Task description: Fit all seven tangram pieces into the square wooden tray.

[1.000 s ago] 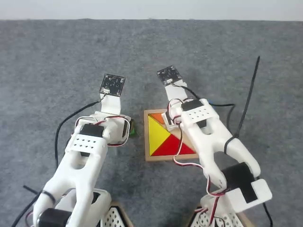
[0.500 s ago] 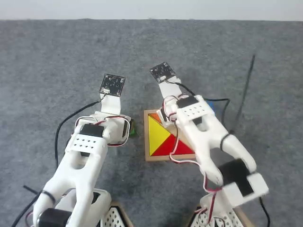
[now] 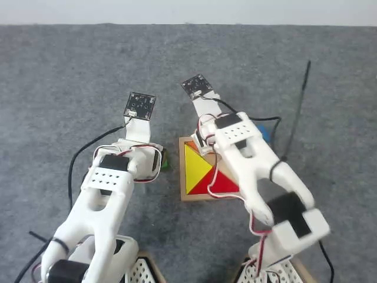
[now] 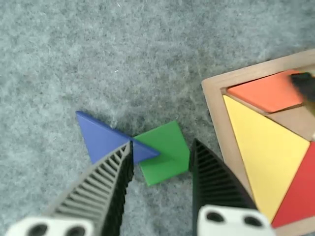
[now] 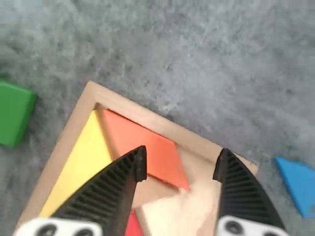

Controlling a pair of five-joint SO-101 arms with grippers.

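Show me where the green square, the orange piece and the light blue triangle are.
green square (image 4: pixel 167 150): left wrist view, on its middle.
orange piece (image 5: pixel 160 155): right wrist view, on its middle.
light blue triangle (image 5: pixel 298 184): right wrist view, on its visible middle.

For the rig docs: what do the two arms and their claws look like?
The left arm and right arm are white plastic shells with black servos, rows of small holes, and red, white and black wires looping at the joints. Each carries a black square camera board on a white bracket. The left claw and right claw have black ribbed fingers tapering to points.
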